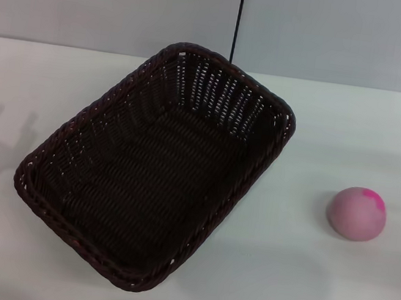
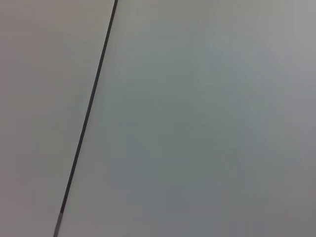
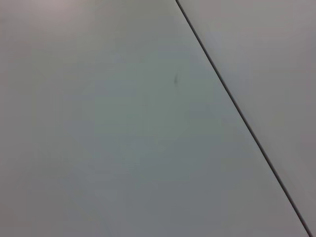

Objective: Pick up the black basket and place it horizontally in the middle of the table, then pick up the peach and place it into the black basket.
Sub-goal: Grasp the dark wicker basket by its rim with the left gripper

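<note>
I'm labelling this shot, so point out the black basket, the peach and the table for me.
black basket (image 1: pixel 243 192): head view, on its braided rim, right-hand long side.
peach (image 1: pixel 355 213): head view, middle of its pink skin.
table (image 1: pixel 301 282): head view, bare white top below the peach.

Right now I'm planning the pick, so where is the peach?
In the head view the peach sits on the table on the robot's right side, apart from the black basket, which lies diagonally to its left and is empty.
</note>
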### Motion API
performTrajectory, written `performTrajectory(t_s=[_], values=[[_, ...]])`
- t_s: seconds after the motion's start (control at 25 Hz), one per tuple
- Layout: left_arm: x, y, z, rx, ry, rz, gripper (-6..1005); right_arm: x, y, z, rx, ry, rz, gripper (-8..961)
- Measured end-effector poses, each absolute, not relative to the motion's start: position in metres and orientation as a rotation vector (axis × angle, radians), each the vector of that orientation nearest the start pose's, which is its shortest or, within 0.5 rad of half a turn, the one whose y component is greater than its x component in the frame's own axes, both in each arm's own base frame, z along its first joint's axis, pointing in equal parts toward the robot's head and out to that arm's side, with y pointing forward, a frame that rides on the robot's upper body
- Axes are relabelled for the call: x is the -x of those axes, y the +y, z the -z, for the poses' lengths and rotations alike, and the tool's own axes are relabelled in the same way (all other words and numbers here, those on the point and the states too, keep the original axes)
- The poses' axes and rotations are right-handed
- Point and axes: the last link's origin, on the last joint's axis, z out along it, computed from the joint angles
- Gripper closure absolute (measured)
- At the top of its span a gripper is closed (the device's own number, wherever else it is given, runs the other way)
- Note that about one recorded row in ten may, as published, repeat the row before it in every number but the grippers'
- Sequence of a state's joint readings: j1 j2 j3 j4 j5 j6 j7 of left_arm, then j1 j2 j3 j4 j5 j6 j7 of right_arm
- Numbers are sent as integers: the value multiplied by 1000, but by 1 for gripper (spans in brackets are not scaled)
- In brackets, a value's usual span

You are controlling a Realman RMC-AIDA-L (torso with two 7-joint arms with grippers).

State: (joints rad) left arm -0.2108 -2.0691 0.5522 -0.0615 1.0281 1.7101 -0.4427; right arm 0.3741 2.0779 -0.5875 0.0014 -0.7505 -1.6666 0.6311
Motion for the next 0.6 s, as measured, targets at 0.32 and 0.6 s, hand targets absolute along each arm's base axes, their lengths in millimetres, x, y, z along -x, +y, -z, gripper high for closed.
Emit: performTrajectory(t_s=[0.32,0.6], values=[[351,216,-21,1545,-527,1059,452,-335,280,-49,1323,568,-1227,229],[354,217,-37,1614,-499,1086,484,-343,269,-56,1305,564,-1222,232]])
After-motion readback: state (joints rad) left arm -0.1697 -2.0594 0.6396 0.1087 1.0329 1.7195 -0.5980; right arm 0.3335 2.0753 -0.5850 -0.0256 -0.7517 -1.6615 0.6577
